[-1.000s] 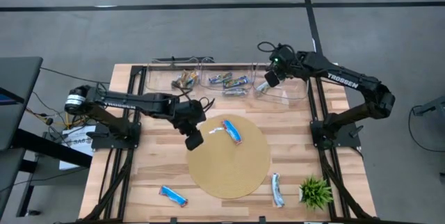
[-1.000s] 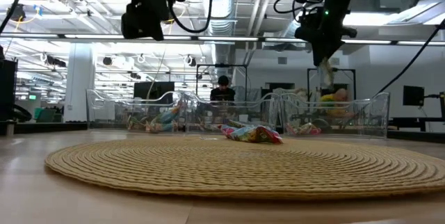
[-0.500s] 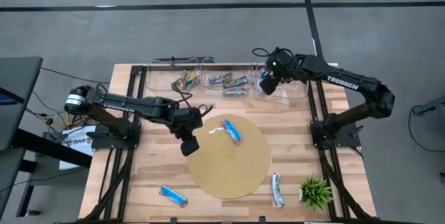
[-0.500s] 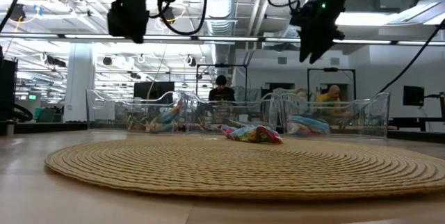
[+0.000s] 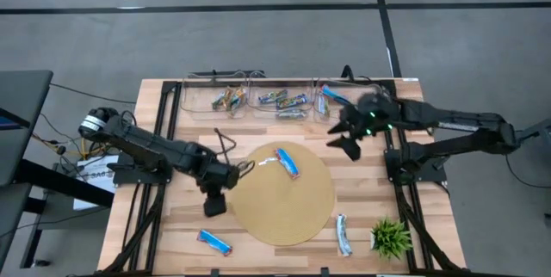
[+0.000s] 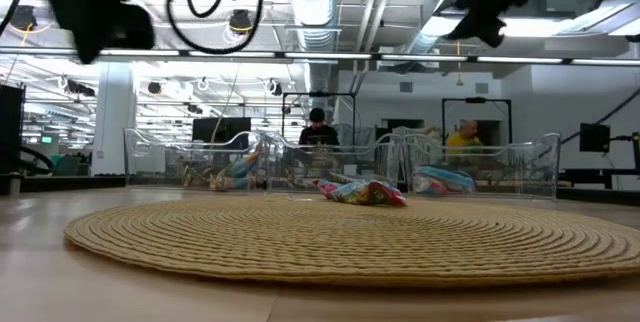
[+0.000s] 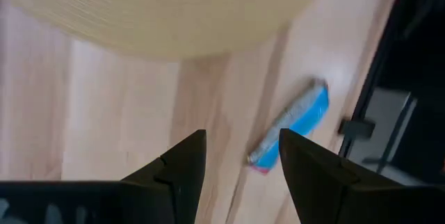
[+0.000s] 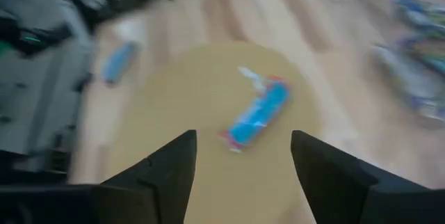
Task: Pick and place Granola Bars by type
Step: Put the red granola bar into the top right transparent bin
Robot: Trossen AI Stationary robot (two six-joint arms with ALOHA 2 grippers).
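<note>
My left gripper (image 5: 213, 206) hangs open over the bare wood by the round woven mat's (image 5: 288, 212) left edge. Its wrist view shows a blue bar (image 7: 292, 123) lying flat on the wood just beyond the open fingers; the same bar (image 5: 214, 242) lies near the table's near edge. My right gripper (image 5: 347, 142) is open above the mat's far right rim. Its wrist view looks down on a blue bar (image 8: 257, 113) lying on the mat (image 5: 288, 163). A silvery bar (image 5: 343, 234) rests on the wood by the plant.
Three clear bins stand along the far edge: the left one (image 5: 228, 98), the middle one (image 5: 284, 101) and the right one (image 5: 331, 96) each hold bars. A small green plant (image 5: 392, 238) stands at the near right corner. People show in the room behind the bins.
My right gripper let go of a bar, which dropped into the right bin. It then swung away from the bin toward the table's near edge, above the mat's rim. My left gripper moved from the mat's far left part toward the near left, over the wood.
</note>
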